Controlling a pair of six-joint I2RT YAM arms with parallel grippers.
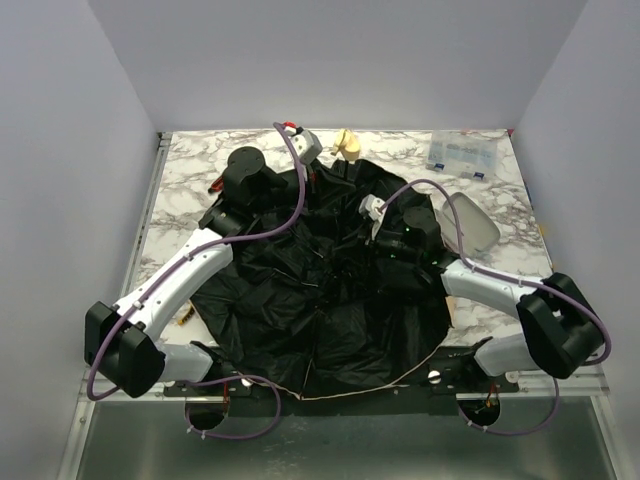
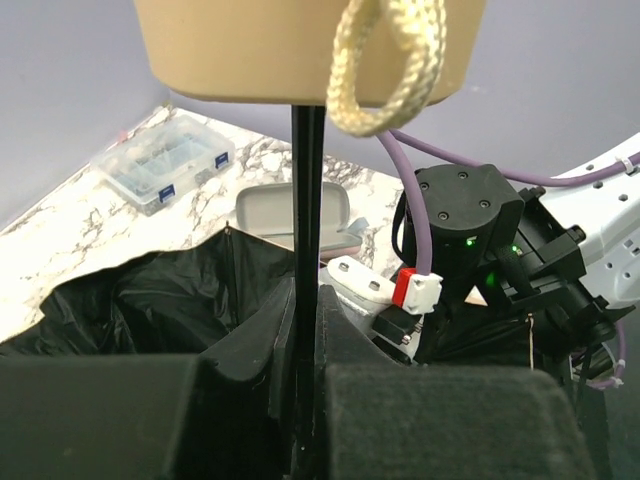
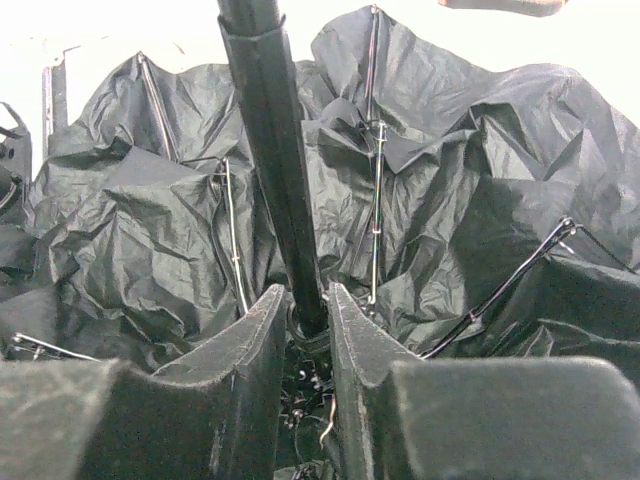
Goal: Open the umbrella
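Observation:
The umbrella [image 1: 320, 310] lies spread over the table's middle with its black lining up; a peach edge shows at the near rim. Its cream handle [image 1: 347, 143] points to the back. In the left wrist view the handle [image 2: 300, 45] and its cord loop fill the top, and my left gripper [image 2: 305, 320] is shut on the thin black shaft [image 2: 308, 190] below it. In the top view the left gripper [image 1: 322, 172] sits next to the handle. My right gripper [image 3: 305, 300] is part open around the shaft [image 3: 272, 160] at its runner, deep in the lining [image 3: 470, 180]; from above it [image 1: 352, 255] is over the canopy's middle.
A clear plastic organizer box [image 1: 462, 155] stands at the back right, also in the left wrist view [image 2: 165, 160]. A grey-white case [image 1: 470, 222] lies right of the umbrella. A red-and-black tool [image 1: 214, 187] peeks out by the left arm. Thin metal ribs [image 3: 375, 170] cross the lining.

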